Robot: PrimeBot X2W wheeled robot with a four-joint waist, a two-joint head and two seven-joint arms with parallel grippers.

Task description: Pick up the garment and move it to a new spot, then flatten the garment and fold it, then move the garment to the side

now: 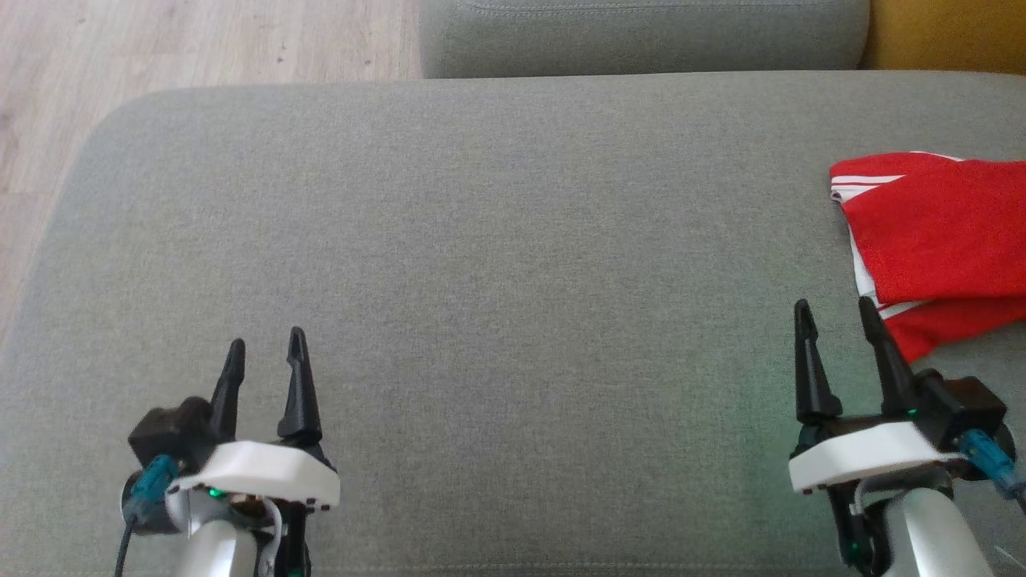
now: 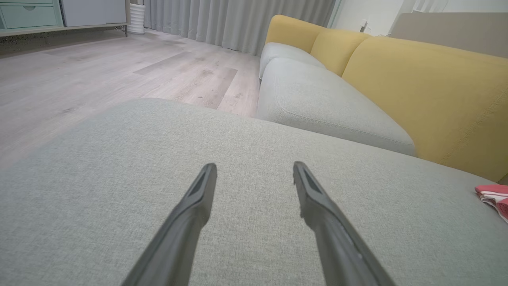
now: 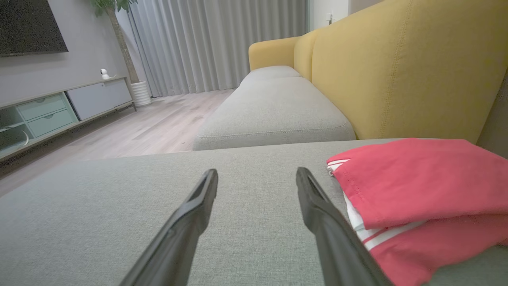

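Observation:
A red garment (image 1: 934,240) with white stripes lies folded at the right edge of the grey cushion (image 1: 497,264); in the right wrist view the garment (image 3: 420,190) sits just right of my fingers. My right gripper (image 1: 835,314) stands open beside its near-left corner, holding nothing. At the lower left, my left gripper (image 1: 264,346) is open over bare cushion, far from the garment. The left wrist view catches a sliver of the garment (image 2: 494,196) at its right edge, and the left gripper (image 2: 254,171) is open there too.
A second grey seat cushion (image 1: 641,36) lies behind, with the yellow sofa back (image 3: 397,67) to the right. Wooden floor (image 1: 160,48) runs beyond the cushion's left and far edges. A low cabinet (image 3: 51,111) and curtains stand across the room.

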